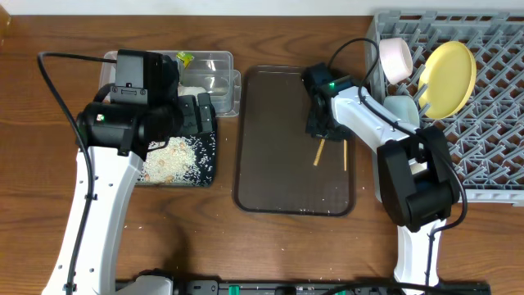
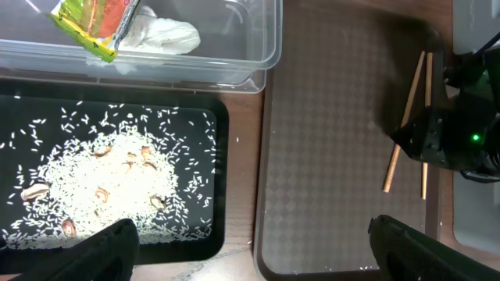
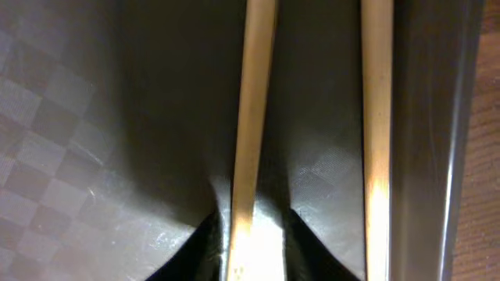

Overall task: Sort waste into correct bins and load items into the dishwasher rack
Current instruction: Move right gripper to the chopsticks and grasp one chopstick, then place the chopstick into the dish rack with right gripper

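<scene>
My right gripper (image 3: 254, 246) is low over the brown serving tray (image 1: 278, 176), closing on one wooden chopstick (image 3: 254, 117). The second chopstick (image 3: 376, 117) lies just beside it. Both chopsticks show in the overhead view (image 1: 318, 152) and in the left wrist view (image 2: 406, 117). My left gripper (image 2: 250, 254) is open and empty above the black tray (image 2: 221, 226), which holds the rice grains (image 2: 101, 179). The clear tub (image 2: 266, 47) holds the green-and-yellow wrapper (image 2: 98, 19) and the white scrap (image 2: 164, 35). The grey rack (image 1: 491, 123) holds the yellow plate (image 1: 450, 78), the pinkish bowl (image 1: 395, 59) and the light blue bowl (image 1: 401, 111). I cannot make out the white cup.
The serving tray lies between the two bins on the left and the rack on the right. A few stray grains lie on the tray's near edge (image 2: 344, 269). The right arm (image 1: 372, 115) reaches across the rack's left edge. Bare wood table lies in front.
</scene>
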